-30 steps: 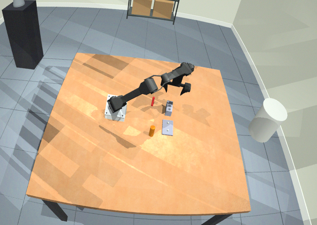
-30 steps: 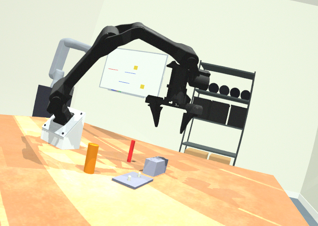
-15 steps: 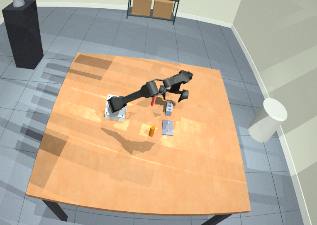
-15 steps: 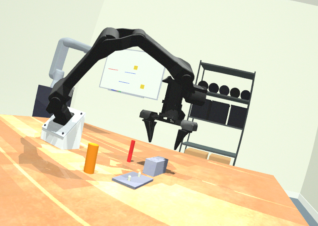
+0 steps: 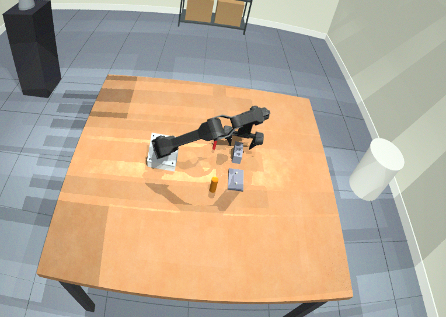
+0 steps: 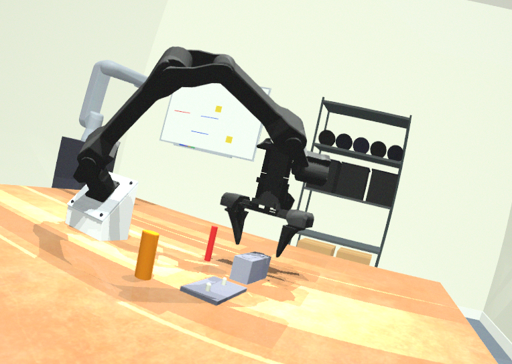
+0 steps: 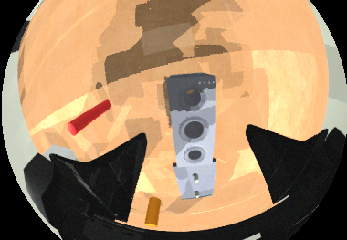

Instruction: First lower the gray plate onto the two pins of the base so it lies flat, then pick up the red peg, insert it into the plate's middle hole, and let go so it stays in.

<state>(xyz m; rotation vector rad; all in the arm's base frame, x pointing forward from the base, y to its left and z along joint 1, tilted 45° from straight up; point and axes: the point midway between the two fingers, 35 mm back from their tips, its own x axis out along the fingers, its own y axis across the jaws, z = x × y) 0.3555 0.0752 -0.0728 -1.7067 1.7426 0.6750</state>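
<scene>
The gray plate [image 5: 237, 157] [image 6: 246, 269] [image 7: 207, 140], a thick block with three holes in its top, stands on the table behind the base. The flat gray base [image 5: 232, 185] [image 6: 234, 289] [image 7: 206, 185] lies apart from it, with two pale pins standing up bare. The red peg [image 5: 215, 145] [image 6: 210, 244] [image 7: 89, 117] stands upright on the table, to the left of the plate in the top view. My gripper [image 5: 240, 146] [image 6: 257, 250] [image 7: 198, 134] is open and empty, pointing down above the plate, with the fingertips spread to either side of it in the wrist view.
An orange cylinder [image 5: 213, 185] [image 6: 147, 255] [image 7: 152, 212] stands upright left of the base. My arm's white mount [image 5: 164, 164] [image 6: 115, 223] is at the left of the wooden table [image 5: 216, 251] [image 6: 351, 310]. A white cylinder [image 5: 375, 173] is beyond the table's right edge.
</scene>
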